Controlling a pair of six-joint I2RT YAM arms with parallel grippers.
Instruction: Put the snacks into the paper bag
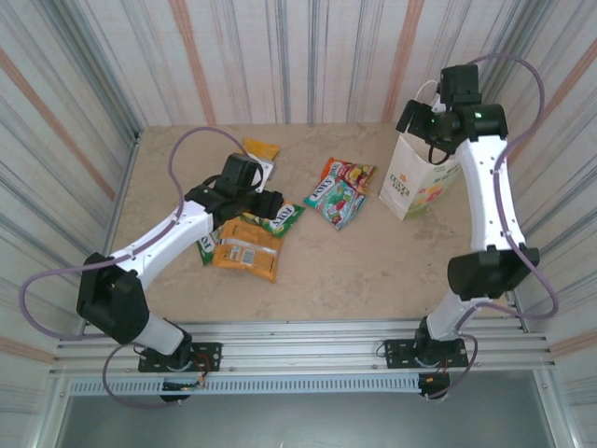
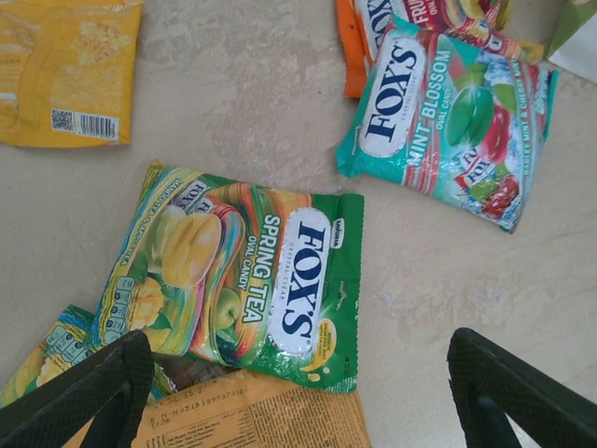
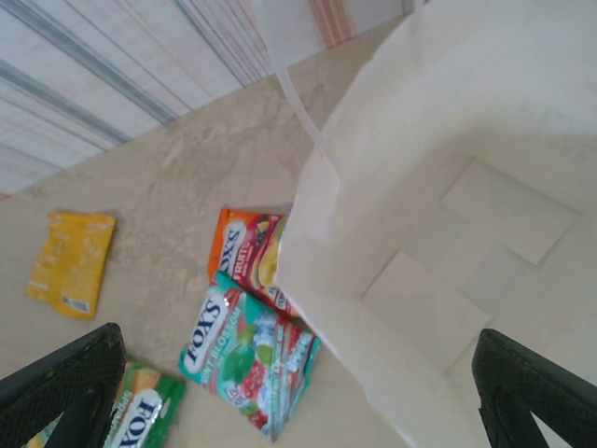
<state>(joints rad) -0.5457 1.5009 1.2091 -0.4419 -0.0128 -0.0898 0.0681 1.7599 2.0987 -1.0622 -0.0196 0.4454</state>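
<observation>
A: Biggest first. Paper bag [image 1: 420, 182] stands upright at the far right of the table [image 1: 373, 271], mouth up. Right gripper [image 1: 420, 117] hangs over the mouth, jaws wide apart, nothing between them. No packet shows on the part of the bag's floor I can see.

B: Left side?

A: Left gripper [image 2: 298, 401] is well above the snacks, jaws spread wide, empty. Below it is the orange packet [image 2: 252, 420], then the green Spring Tea packet [image 2: 252, 275]. The teal Mint Blossom packet [image 2: 448, 121] lies well apart, nearer the bag.

B: Risks?

A: Spring Tea meets the orange packet along one edge, so a low pinch could drag both. Flat, slick foil may slip out.

B: Orientation?

A: Spring Tea lies flat. In the left wrist view its long axis runs roughly finger to finger, green sealed end towards the right finger. I judge the jaws could not span its length.
</observation>
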